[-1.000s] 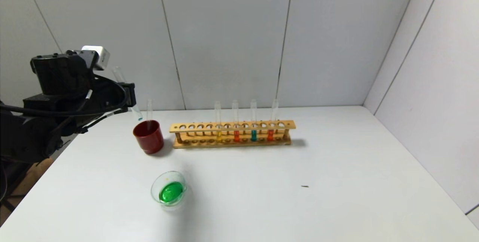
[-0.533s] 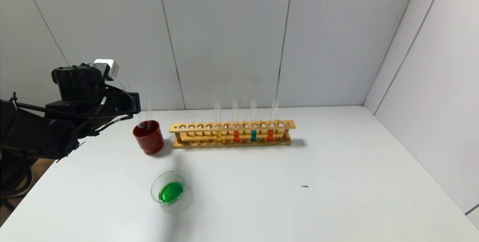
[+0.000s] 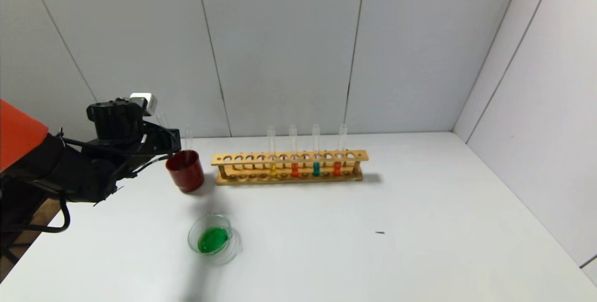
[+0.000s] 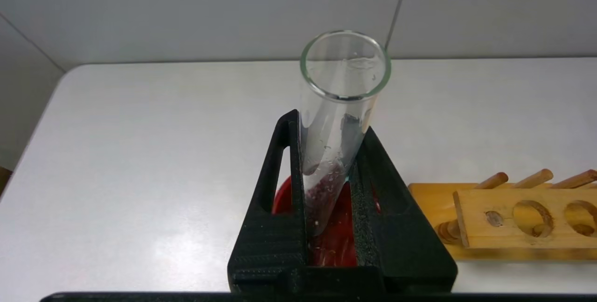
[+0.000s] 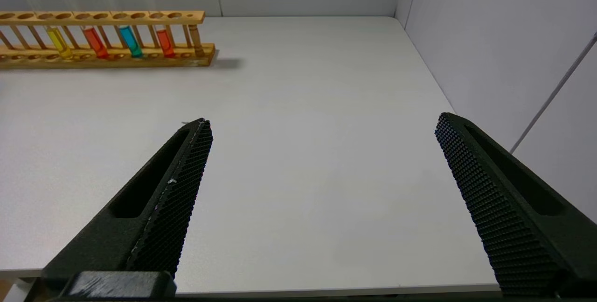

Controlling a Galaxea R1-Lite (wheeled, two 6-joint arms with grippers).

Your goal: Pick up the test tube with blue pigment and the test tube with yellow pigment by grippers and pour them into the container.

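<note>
Glass tube point(image 4: 336, 120), emptied, now lowered into red cup point(image 3: 185, 170) by left hand point(image 4: 330, 185) clamped on it | dish point(image 3: 212, 239) near-left holds green | right hand point(image 5: 322, 190) wide, idle | pours look done

You're looking at a smooth white counter point(image 3: 419, 227) with a soft sheen. The rack point(image 3: 289, 166) is pale unvarnished-looking wood with dowel posts. The empty tube point(image 4: 338, 120) in the left hand point(image 4: 333, 171) is clear glossy glass, wet with droplets inside. That hand's fingers point(image 4: 275, 199) are matt black plastic with ribbed pads. The right hand point(image 5: 322, 129) has matt black fingers with a fine knurled grid. The red cup point(image 3: 185, 171) looks like glossy plastic, and the dish point(image 3: 212, 239) is clear glass.
</note>
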